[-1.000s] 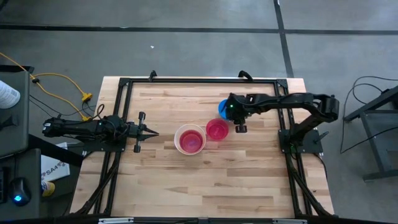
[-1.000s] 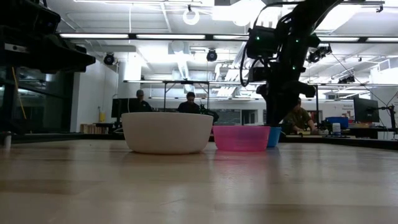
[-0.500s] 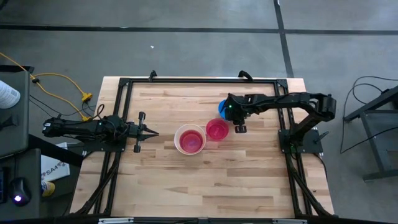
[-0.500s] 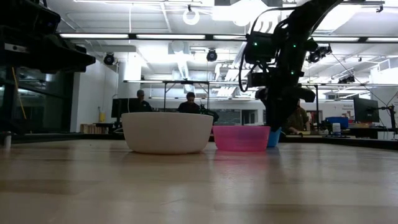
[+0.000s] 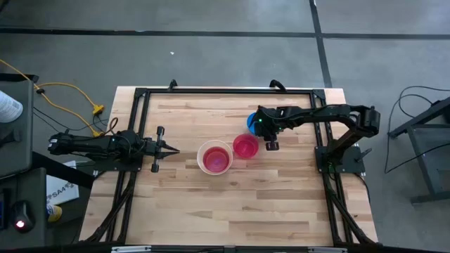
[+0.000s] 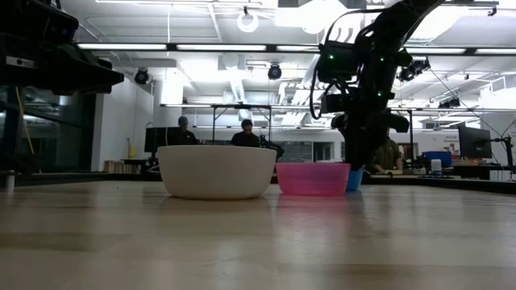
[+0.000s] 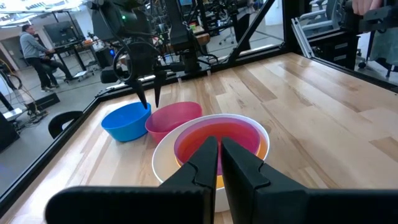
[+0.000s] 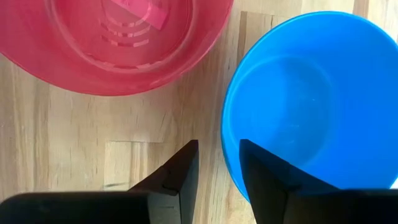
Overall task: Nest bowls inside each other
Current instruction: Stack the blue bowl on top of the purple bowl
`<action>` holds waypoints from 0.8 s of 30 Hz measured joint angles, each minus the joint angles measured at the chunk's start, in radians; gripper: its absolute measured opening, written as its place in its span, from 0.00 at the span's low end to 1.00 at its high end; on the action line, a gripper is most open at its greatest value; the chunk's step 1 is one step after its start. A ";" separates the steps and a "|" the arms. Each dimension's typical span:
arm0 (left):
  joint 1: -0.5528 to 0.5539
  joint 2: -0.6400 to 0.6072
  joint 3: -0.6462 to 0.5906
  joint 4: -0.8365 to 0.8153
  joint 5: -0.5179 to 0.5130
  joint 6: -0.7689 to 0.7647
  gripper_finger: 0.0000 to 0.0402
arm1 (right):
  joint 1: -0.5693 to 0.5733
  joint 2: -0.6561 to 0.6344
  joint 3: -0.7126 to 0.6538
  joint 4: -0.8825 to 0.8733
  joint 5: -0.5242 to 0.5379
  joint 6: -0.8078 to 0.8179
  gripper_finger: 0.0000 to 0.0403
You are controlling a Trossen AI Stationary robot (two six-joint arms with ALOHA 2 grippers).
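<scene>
A blue bowl (image 8: 311, 106) stands on the table beside a pink bowl (image 8: 124, 37). My right gripper (image 8: 217, 146) points down over the blue bowl (image 5: 251, 119), open, on the side facing the pink bowl (image 5: 245, 146). A white bowl (image 6: 216, 171) stands left of the pink one, with a yellow bowl (image 7: 264, 148) and a reddish one (image 7: 217, 134) nested in it. My left gripper (image 5: 174, 150) waits level at the table's left, shut on nothing and pointing at the white bowl (image 7: 165, 155). My right gripper comes from above, with one finger (image 8: 261, 177) inside the blue bowl and the other (image 8: 177, 171) outside it over the table. The bowl's rim (image 8: 227, 149) lies between them. Whether either finger touches the wall I cannot tell. The bowl rests on the table.
A black frame (image 5: 211, 91) runs along the table's far edge and sides. Bare wood lies in front of the bowls toward the near edge (image 5: 232, 211). People sit at desks in the room behind (image 6: 246, 133).
My right gripper has come down a little over the blue bowl's rim, staying open. The bowls have kept their places.
</scene>
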 joint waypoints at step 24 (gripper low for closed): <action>0.000 0.000 0.000 0.000 0.000 0.000 0.05 | 0.000 0.000 0.000 -0.002 0.003 0.000 0.05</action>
